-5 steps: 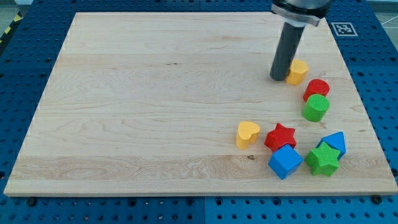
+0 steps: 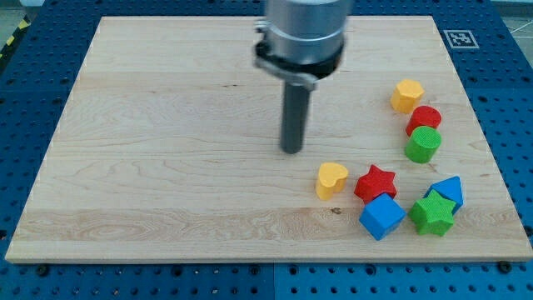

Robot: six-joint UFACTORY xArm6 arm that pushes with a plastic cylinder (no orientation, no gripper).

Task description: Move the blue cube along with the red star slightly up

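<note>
Tip (image 2: 291,151) (a jawless tool) stands up-left of red star (image 2: 376,182), which touches corner-down blue cube (image 2: 382,217).

Your arm housing (image 2: 301,33) is cut off by the top edge; only its lower grey part and clamp show, a bit motion-blurred. The rod hides a strip of desk (image 2: 166,125) behind it. The blue block (image 2: 450,190) at far right is half hidden by the green star (image 2: 433,214) in front, so you can't tell its shape for sure. The red cylinder (image 2: 425,118) is partly covered by the green cylinder (image 2: 423,144). The red star (image 2: 376,182) has its near points hidden behind the blue cube (image 2: 382,217). The marker tag (image 2: 457,38) at top right is too small to read. The striped tape (image 2: 12,37) at left is cut by the edge.
</note>
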